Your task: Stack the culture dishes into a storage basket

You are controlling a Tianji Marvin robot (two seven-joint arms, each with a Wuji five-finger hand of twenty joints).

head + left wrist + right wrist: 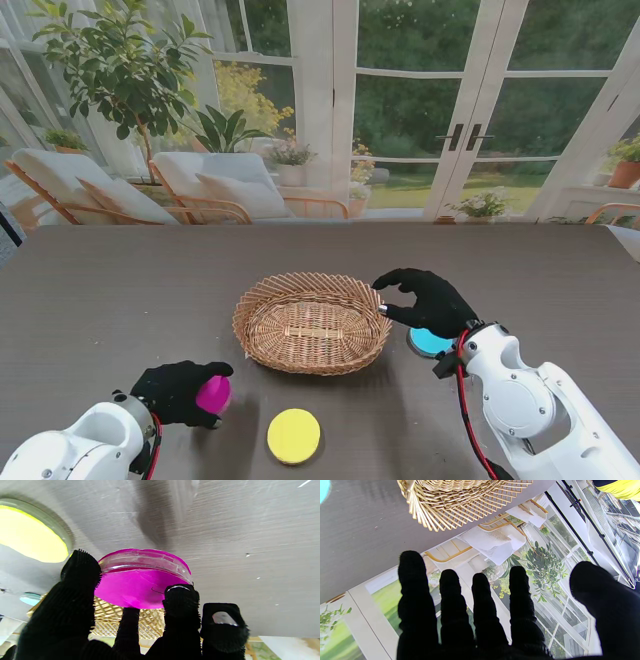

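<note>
My left hand (178,392) is shut on a magenta culture dish (213,394) near the table's front left; the left wrist view shows the magenta dish (142,580) pinched between the thumb and fingers (181,600), lifted off the table. A yellow dish (294,435) lies flat on the table to its right. The wicker storage basket (313,322) sits mid-table and looks empty. My right hand (428,298) hovers open by the basket's right rim, fingers spread, holding nothing. A blue dish (430,343) lies on the table partly hidden under that hand's wrist.
The dark table (100,290) stretches wide around the basket. Behind its far edge are glass doors, a potted plant (130,70) and lounge chairs.
</note>
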